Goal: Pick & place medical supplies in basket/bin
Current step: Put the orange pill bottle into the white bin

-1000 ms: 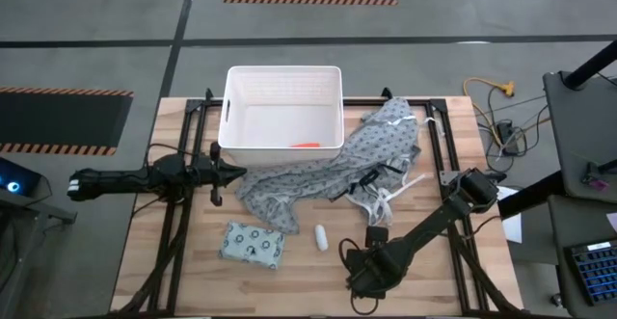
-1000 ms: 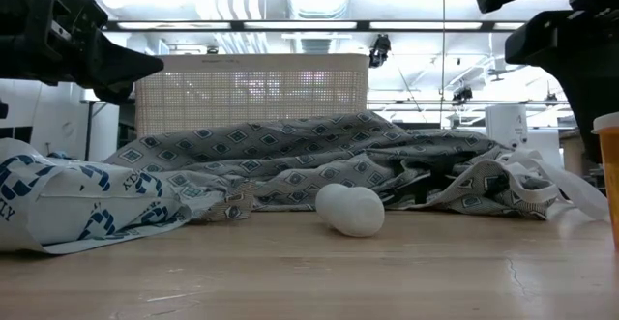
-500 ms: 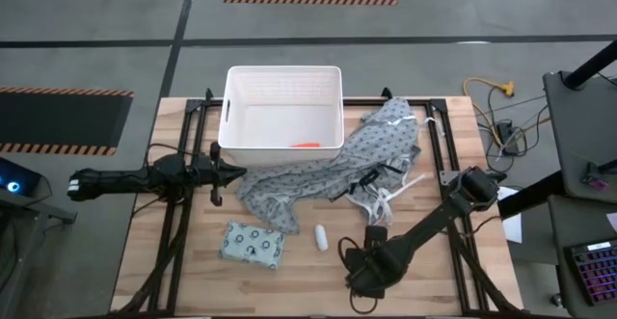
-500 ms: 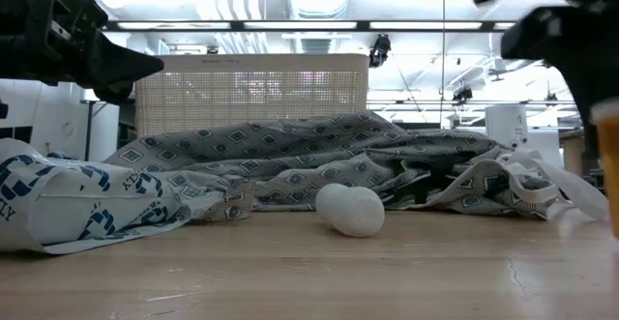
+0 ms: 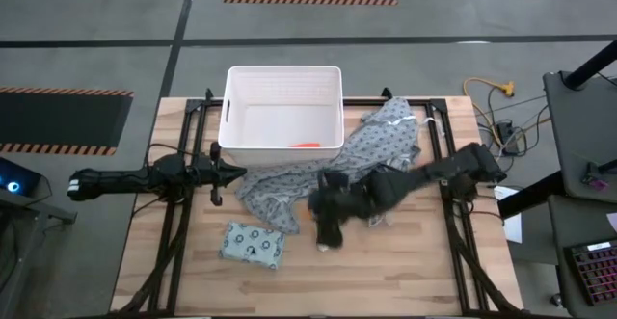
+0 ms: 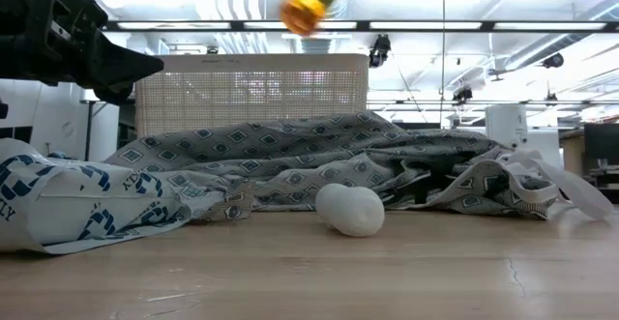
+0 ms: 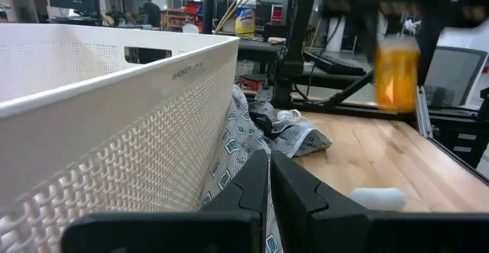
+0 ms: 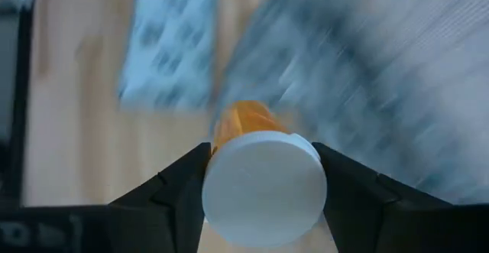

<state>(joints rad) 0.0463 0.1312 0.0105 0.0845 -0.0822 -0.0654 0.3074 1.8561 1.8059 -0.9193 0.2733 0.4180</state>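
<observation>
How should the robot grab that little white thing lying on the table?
Probably from straight above, closing the fingers across the middle of the small white cylinder. It lies on its side on bare wood, so its rounded ends would likely slip. Open table shows on its side away from the gown, leaving room to come down. The right gripper already holds the orange bottle.

The wooden surface (image 5: 405,261) carries the white bin (image 5: 282,146) at its far edge, the grey patterned gown (image 5: 289,179) beside it, a pale green packet (image 5: 252,245) and a small white cylinder (image 6: 350,210) nearer.
</observation>
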